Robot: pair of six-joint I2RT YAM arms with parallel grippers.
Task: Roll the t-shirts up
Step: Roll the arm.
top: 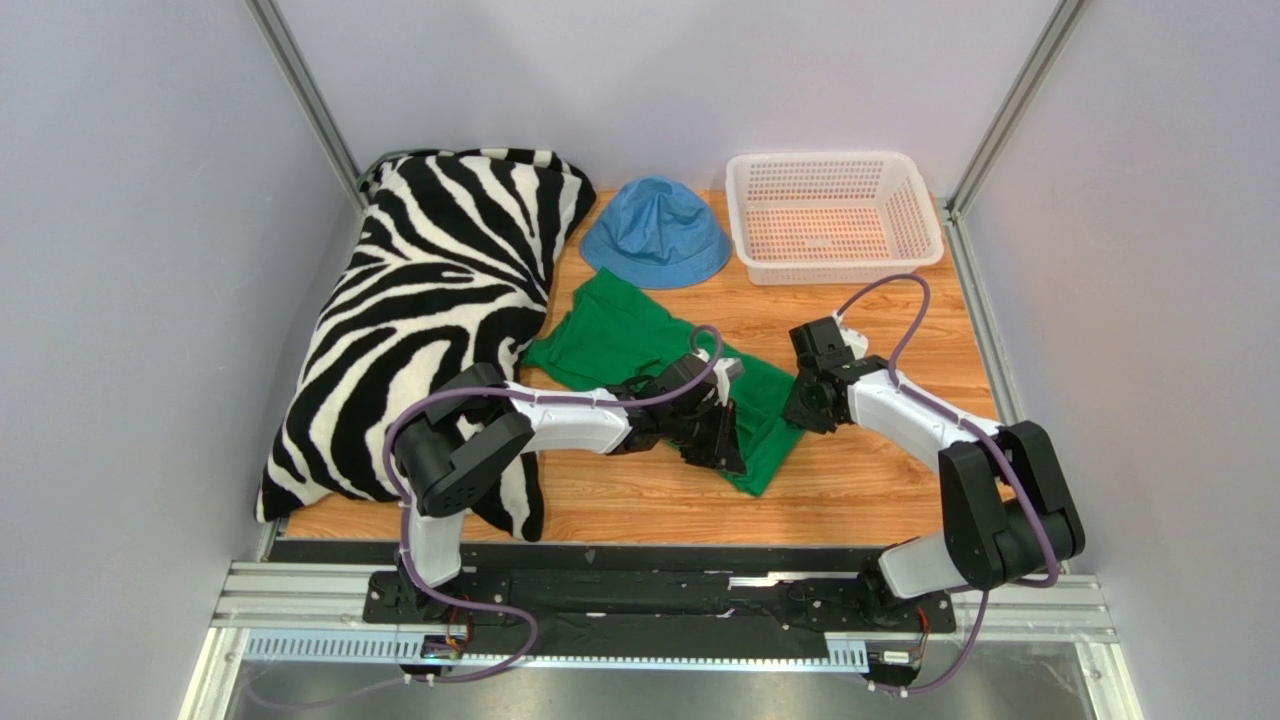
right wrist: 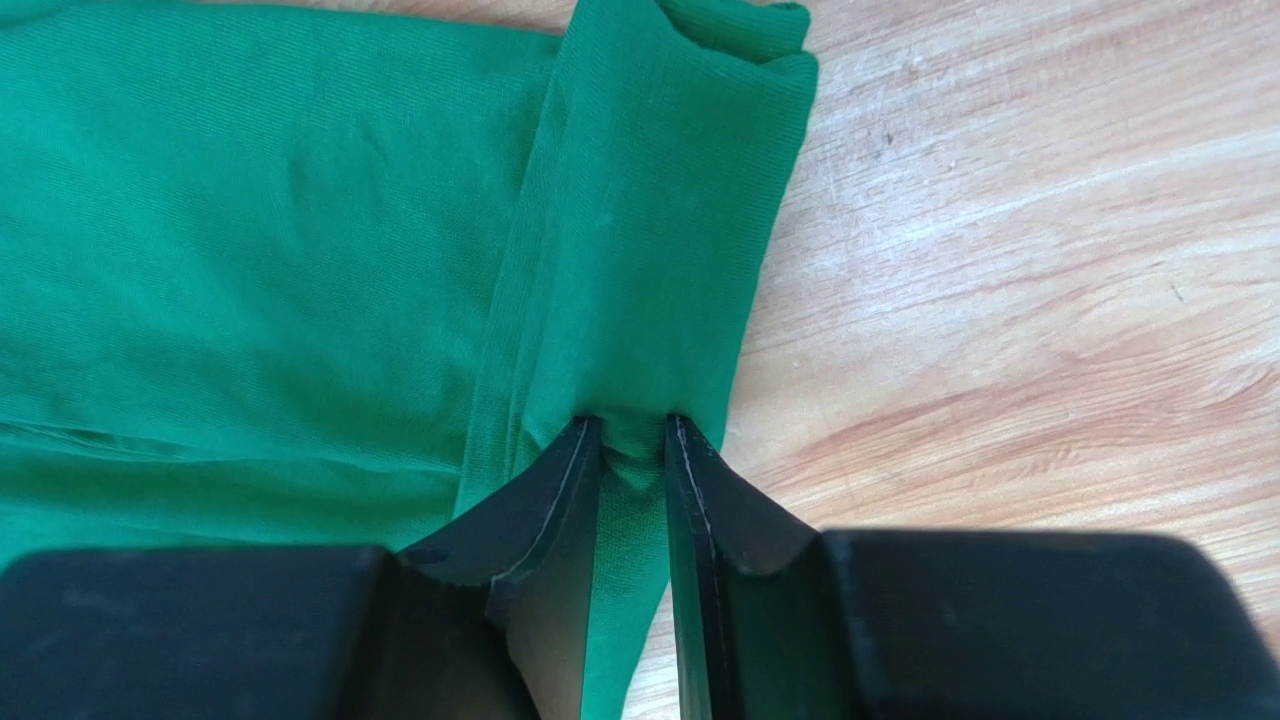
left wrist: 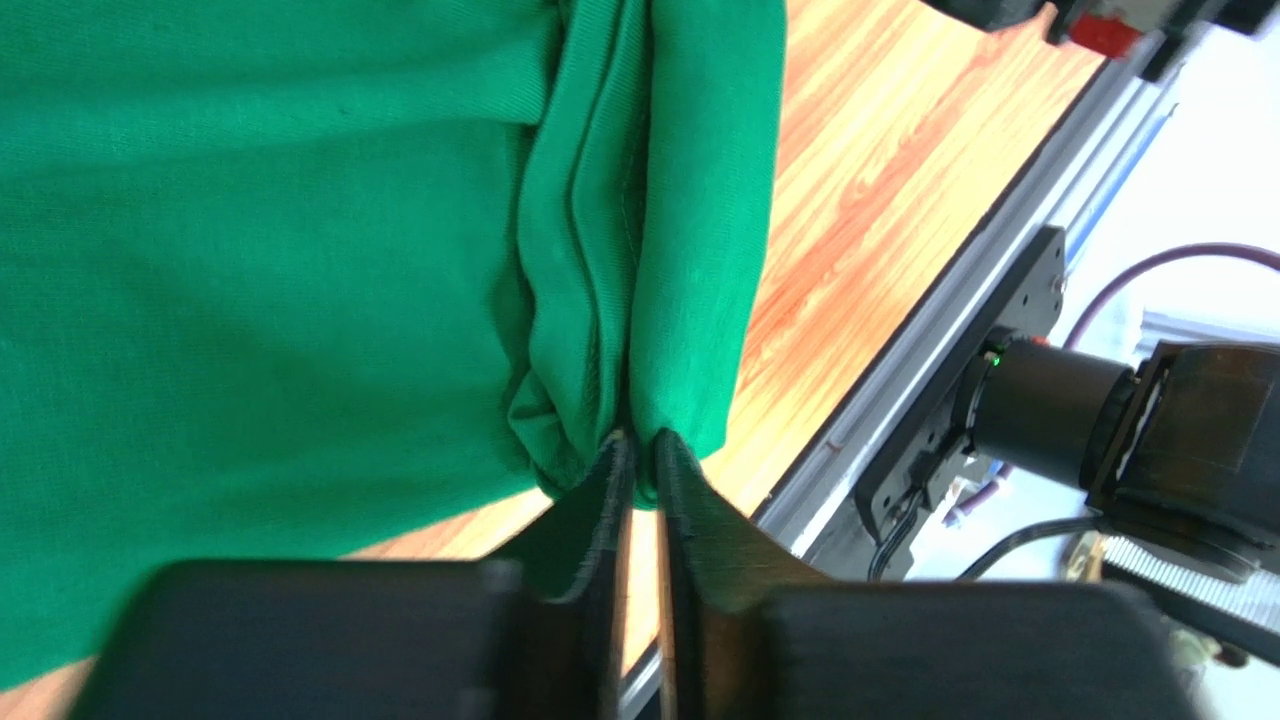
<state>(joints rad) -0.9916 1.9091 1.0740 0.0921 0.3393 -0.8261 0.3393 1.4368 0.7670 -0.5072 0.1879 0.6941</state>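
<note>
So the green t-shirt (top: 609, 338) is spread on the wooden table (top: 872, 480), and a folded-over strip along one side of it is being pinched by both arms. In the left wrist view, the left gripper (left wrist: 639, 450) is seen with its jaws drawn almost together, only a sliver of gap left, and a bunched fold of green cloth is caught right at the tips. The fold runs straight ahead of the jaws, the flat body of the shirt is spread out to their left, and bare wood plus the metal rail at the table edge can be seen off to their right. Pretty much the same for the right gripper (right wrist: 631, 443): the jaws are squeezed in on a thick doubled strip of the fabric, with cloth visible between the tips. That strip leads straight ahead of them, the rest of the shirt lies to the left, and plain wood is to the right. From above, the two sets of jaws are seen close beside each other at the shirt's near end. Well beyond them, the shirt's far end lies just beside the zebra pillow (top: 421, 300) and the blue bucket hat (top: 655, 233). A white basket (top: 839, 273) is parked right beside the hat, at the back.
</note>
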